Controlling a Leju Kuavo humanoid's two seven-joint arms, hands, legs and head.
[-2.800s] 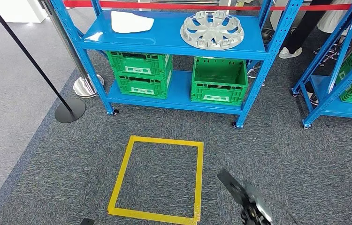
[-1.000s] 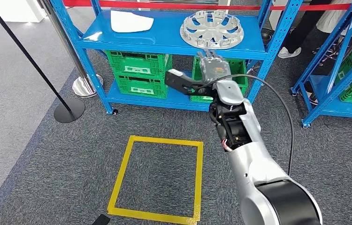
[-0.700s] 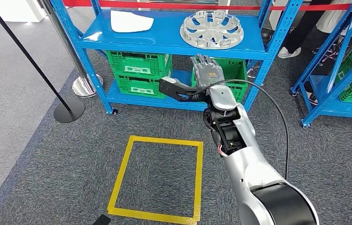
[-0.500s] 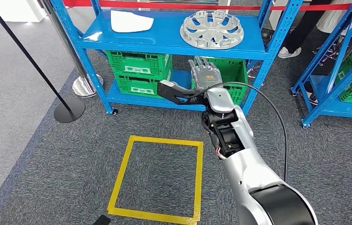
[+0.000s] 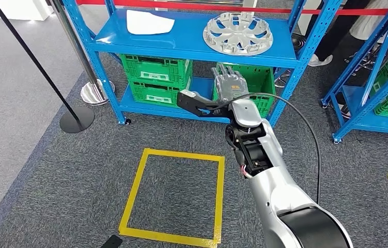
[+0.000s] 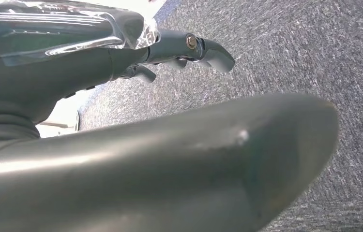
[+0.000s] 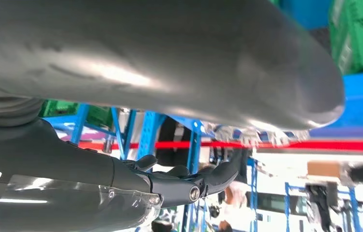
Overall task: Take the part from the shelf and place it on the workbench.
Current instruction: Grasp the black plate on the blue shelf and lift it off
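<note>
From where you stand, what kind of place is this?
Probably a factory or exhibition demo area: blue steel shelving stocked with green parts crates and a silver wheel cover, yellow floor marking on carpet, and a red barrier tape.

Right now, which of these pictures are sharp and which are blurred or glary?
Head view: sharp, evenly lit, hubcap and right hand clear. Right wrist view: thumb a close soft blur, background washed out bright. Left wrist view: thumb blurred, glare on the clear cover.
</note>
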